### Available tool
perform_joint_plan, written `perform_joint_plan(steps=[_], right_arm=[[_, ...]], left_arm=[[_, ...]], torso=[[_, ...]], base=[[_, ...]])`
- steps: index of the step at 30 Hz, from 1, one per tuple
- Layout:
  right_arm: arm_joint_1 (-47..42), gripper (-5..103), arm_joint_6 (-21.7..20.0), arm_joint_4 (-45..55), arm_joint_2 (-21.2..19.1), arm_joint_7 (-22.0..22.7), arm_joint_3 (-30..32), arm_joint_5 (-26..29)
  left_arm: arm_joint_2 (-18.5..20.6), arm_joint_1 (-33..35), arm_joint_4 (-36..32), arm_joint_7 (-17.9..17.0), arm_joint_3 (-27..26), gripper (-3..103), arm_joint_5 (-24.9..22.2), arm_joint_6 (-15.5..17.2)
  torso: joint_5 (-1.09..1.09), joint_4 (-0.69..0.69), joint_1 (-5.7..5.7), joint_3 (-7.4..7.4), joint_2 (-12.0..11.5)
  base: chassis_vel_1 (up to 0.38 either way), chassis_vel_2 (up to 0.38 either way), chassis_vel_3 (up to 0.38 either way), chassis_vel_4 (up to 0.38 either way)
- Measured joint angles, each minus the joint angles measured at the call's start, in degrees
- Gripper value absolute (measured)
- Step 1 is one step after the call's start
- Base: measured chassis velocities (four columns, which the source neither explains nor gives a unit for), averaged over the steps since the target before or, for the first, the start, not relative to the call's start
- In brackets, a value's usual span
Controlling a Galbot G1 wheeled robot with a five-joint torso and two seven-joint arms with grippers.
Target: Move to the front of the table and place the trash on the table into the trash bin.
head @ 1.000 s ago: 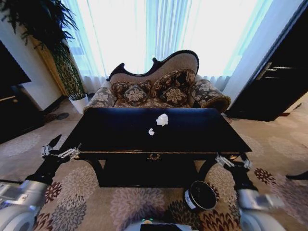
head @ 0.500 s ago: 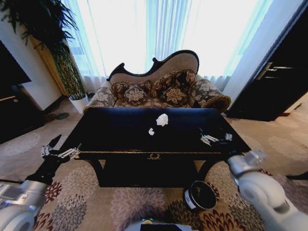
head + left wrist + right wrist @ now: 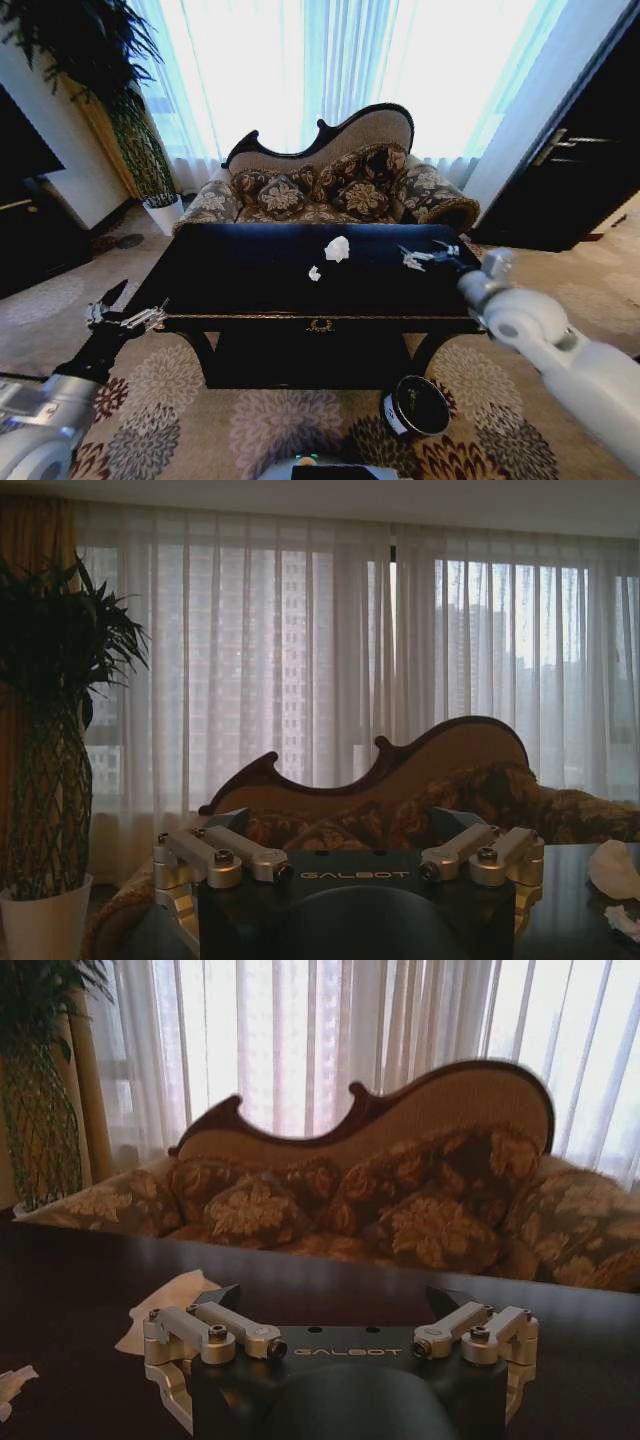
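We find the right gripper (image 3: 425, 256), fingers seemingly apart, over the table (image 3: 240, 285), paper wad (image 3: 338, 249) at its nine o'clock, nearer than the open left gripper (image 3: 125, 318).

A patterned brown sofa (image 3: 330, 190) stands before sheer curtains (image 3: 300, 70), a potted plant (image 3: 120, 120) beside it.

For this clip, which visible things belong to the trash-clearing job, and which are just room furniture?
Part of the job:
- black table
- crumpled white paper wad
- small white scrap
- trash bin on the carpet
- right gripper, open over the table
- left gripper, open, beside the table's corner

Just lying about:
- patterned sofa
- potted plant
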Motion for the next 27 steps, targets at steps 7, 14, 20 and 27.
perform_joint_plan(steps=[7, 14, 20, 27], right_arm=[[16.03, 100, -3.64, -3.77, 1.85, 8.26, -14.77, 11.19], [29.35, 100, -4.62, -9.72, 6.95, 11.87, -29.33, 13.65], [37.23, 100, -4.92, -13.38, 11.23, 11.93, -37.25, 11.57], [42.5, 100, -5.0, -17.07, 16.18, 12.17, -43.74, 10.05]], left_arm=[[0.0, 0.0, 0.0, 0.01, 0.0, 100, 0.0, 0.0], [0.0, 0.0, 0.0, 0.0, 0.0, 100, 0.0, 0.01], [0.0, 0.0, 0.0, 0.01, 0.0, 100, 0.0, 0.0], [0.0, 0.0, 0.0, 0.0, 0.0, 100, 0.0, 0.0]], torso=[[-0.01, 0.01, -0.01, 0.0, 0.01], [0.01, 0.0, -0.01, 0.0, 0.01], [-0.02, 0.01, -0.01, 0.0, 0.01], [0.0, 0.0, 0.0, 0.0, 0.01]], base=[[0.0, 0.0, 0.0, 0.0], [0.0, 0.0, 0.0, 0.0], [0.0, 0.0, 0.0, 0.0], [0.0, 0.0, 0.0, 0.0]])
